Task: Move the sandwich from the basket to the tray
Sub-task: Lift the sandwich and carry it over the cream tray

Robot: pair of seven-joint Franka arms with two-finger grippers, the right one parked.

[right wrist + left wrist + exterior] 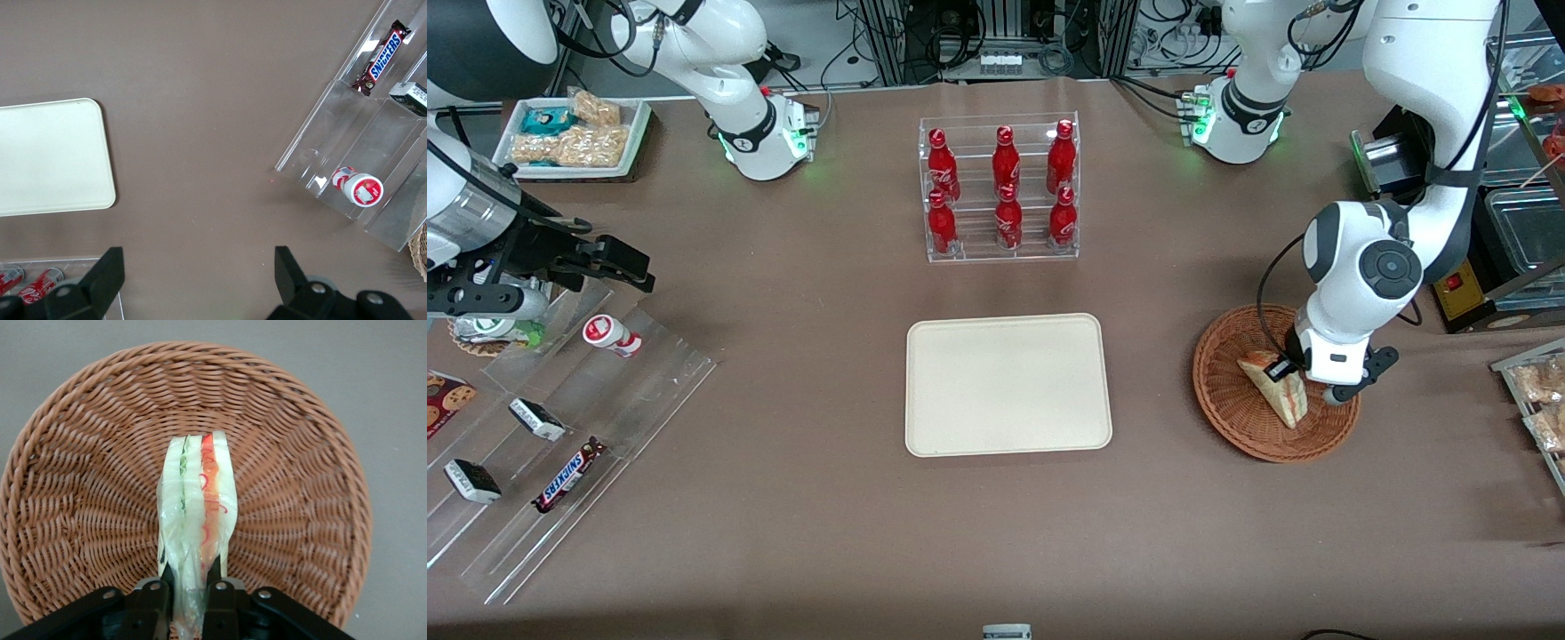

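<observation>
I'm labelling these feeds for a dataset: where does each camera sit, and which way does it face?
Front view: high, facing both arms, looking down on the table, tray and basket; both arms show.
Left wrist view: on the working arm, looking down into the basket; its pincer is shut on the sandwich.
Right wrist view: on the parked arm, looking down at the table; its fingers show.
Front and right wrist share the tray.

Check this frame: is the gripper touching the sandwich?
Touching. The left wrist view shows the gripper over the basket, both fingers pressed against the wrapped sandwich with no gap.
</observation>
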